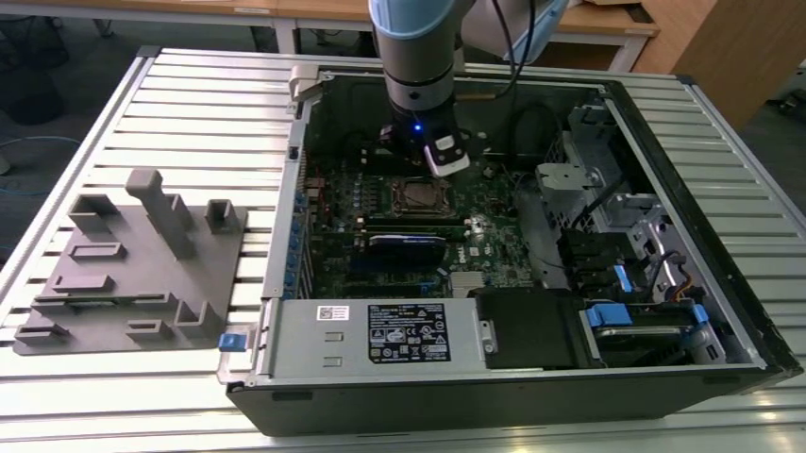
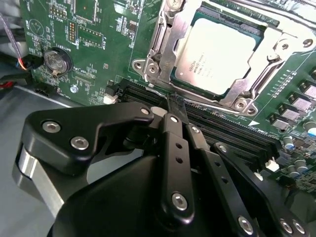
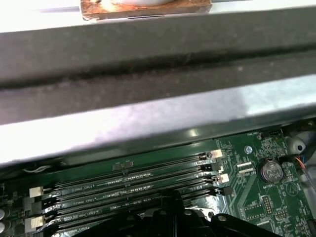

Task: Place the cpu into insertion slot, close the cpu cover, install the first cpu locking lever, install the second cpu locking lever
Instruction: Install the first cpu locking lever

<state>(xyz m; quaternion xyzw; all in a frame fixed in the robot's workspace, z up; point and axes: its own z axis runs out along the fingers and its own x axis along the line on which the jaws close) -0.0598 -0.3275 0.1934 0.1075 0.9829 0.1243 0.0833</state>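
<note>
Worktop [image 1: 151, 104]: pale ribbed metal slats, evenly lit. Wooden desks [image 1: 605, 28] stand behind it, a wood panel [image 1: 737, 57] at the exterior view's right. Floor [image 1: 63, 57]: dark grey.

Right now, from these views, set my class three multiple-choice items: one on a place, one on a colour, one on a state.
1. Where is the cpu? A in the socket; B on a grey tray; C in the claw.
2. The board is: A red; B green; C blue.
3. The cover is: A upright; B gone; C down.
Answers: 1 A, it sits framed in the socket. 2 B, green shows all round the socket. 3 C, its frame lies flat over the chip's edges.
</note>
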